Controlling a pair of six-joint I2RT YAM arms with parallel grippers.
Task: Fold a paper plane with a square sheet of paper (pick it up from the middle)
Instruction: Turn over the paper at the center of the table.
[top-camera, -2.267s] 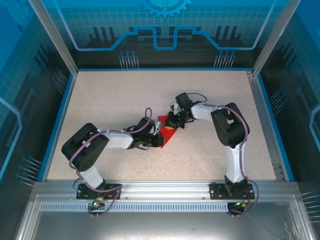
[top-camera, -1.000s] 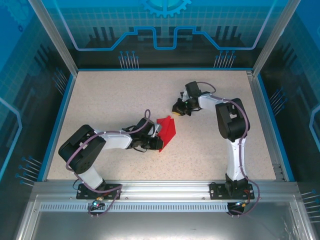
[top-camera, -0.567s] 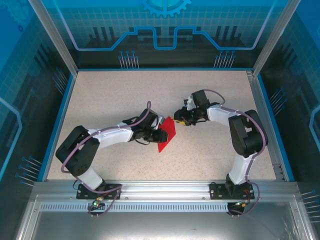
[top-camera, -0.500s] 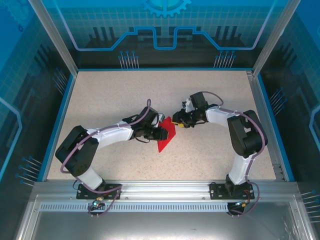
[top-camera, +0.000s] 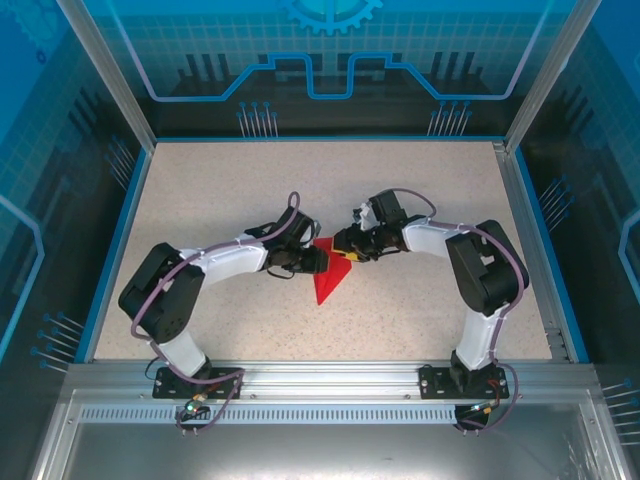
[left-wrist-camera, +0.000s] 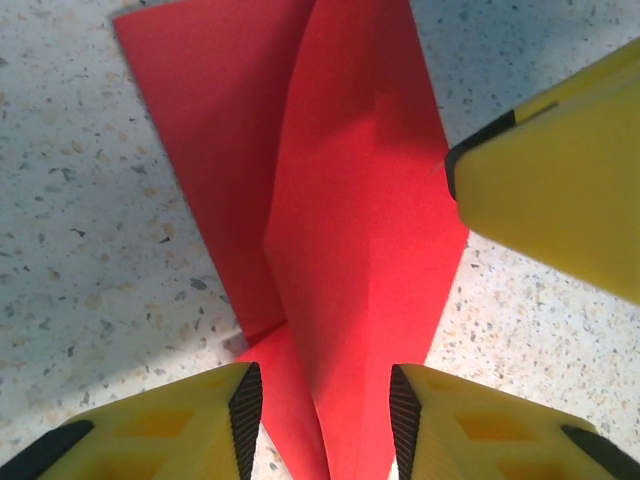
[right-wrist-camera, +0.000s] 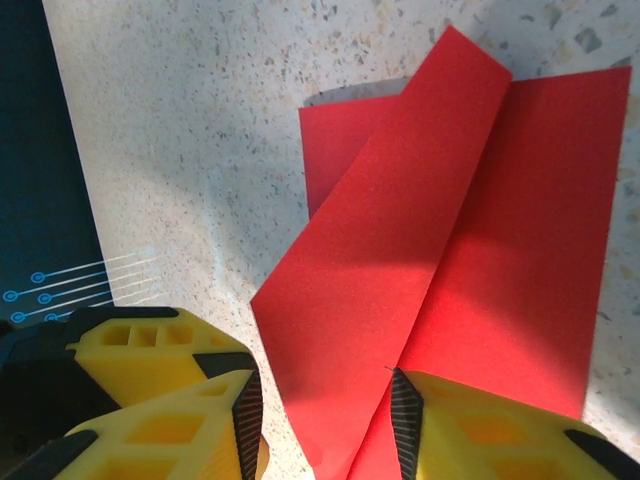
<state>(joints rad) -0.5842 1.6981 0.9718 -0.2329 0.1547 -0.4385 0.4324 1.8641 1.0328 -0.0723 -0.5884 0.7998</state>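
A thin, bright red sheet of paper (top-camera: 328, 284), folded to a point with raised creases, lay at the middle of the speckled beige table (top-camera: 220, 190). The left gripper (left-wrist-camera: 322, 405) and right gripper (right-wrist-camera: 325, 405) met over it from opposite sides. Each had its jaws partly open astride a fold, and neither was visibly squeezing it.

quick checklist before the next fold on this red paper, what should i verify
1. Red paper lying on the table: ok.
2. Paper running between the left gripper fingers: ok, jaws open astride it.
3. Paper running between the right gripper fingers: ok, jaws open.
4. Folded flap pressed flat: not ok, it looks lifted off the layer beneath.
5. Grippers clear of each other: cannot tell, they sit very close together at the paper.
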